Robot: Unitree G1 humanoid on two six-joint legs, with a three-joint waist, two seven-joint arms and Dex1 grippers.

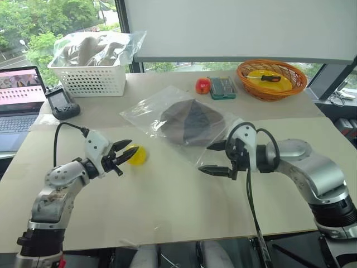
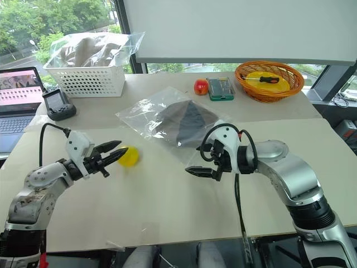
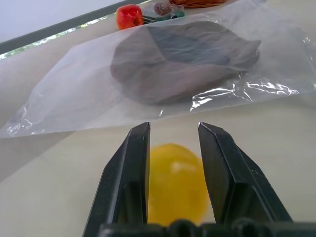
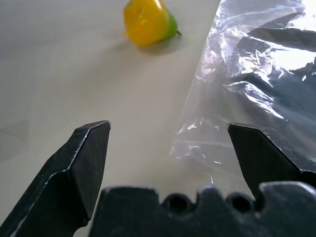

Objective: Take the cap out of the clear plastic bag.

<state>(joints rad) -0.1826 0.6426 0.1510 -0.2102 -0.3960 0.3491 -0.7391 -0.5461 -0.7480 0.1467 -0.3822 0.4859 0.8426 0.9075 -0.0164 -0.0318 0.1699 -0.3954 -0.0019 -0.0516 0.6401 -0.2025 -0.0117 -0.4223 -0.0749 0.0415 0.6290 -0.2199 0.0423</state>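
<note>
Just ahead of right gripper (image 1: 215,158): near corner of clear plastic bag (image 1: 146,108), flat on table (image 1: 178,206), brown cap (image 1: 189,121) still fully inside, further in from that corner. Right fingers spread wide, empty, one above the bag edge, one over bare table, not touching film as far as visible. Left gripper (image 1: 127,156) well to the side of the bag, fingers part-open with a narrow gap, holding nothing; yellow fruit toy (image 1: 136,154) right past its tips, bag and cap beyond that.

Risks, judged:
- Pinching thin glossy film only: could slip out or drag whole bag with cap inside.
- Closing on bag and cap together: would trap cap instead of freeing it.
- Bag mouth side not clear from here; wrong end pulled means cap stays in.
- Left fingers advancing could knock yellow toy into bag.
- Dragged bag could bump red fruit toy (image 1: 203,85) and green case (image 1: 222,87) behind it.
</note>
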